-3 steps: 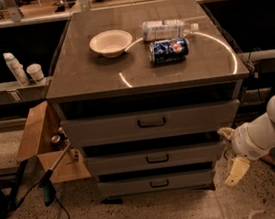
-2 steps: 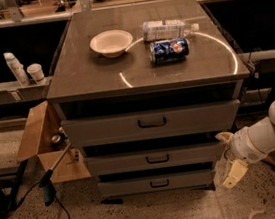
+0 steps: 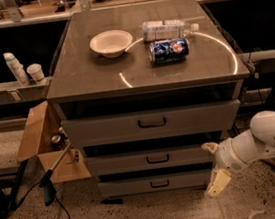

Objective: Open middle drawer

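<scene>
Gripper (image 3: 213, 166) sits low by the cabinet's (image 3: 88, 80) right edge, fingers spread apart, probably lining up for the handle (image 3: 157, 159) of the closed middle drawer (image 3: 119, 163), sandwiched between the other two.

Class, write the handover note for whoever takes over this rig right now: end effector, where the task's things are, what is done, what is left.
End effector: open, empty, low at the right side of the cabinet.
Middle drawer: looks closed. Its handle is untouched and lies to the left of the end effector in the camera view.
Done: nothing on the drawer yet.
Left: reach the handle, grip it, pull the drawer out.
</scene>
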You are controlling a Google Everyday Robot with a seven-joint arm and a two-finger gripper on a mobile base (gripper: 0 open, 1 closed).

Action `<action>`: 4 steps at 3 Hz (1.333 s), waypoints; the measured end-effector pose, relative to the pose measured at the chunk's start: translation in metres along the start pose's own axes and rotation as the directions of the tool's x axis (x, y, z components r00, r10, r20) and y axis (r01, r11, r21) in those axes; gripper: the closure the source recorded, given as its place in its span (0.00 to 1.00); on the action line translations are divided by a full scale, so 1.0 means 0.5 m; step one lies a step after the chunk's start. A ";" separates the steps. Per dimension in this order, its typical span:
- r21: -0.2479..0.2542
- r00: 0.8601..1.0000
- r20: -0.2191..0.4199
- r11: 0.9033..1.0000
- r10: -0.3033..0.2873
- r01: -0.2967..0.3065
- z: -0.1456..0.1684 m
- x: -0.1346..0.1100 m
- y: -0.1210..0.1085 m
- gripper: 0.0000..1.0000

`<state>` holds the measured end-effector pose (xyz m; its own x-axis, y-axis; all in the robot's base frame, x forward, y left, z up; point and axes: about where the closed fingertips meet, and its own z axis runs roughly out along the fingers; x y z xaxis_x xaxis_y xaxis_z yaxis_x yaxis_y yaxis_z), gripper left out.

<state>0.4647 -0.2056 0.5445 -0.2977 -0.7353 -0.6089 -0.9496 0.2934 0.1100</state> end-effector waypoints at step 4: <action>0.143 0.963 -0.205 0.968 -0.175 0.206 0.143 -0.032 -0.006 0.00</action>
<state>0.4795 -0.1511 0.4978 -0.1408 -0.8848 -0.4441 -0.9667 0.2198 -0.1314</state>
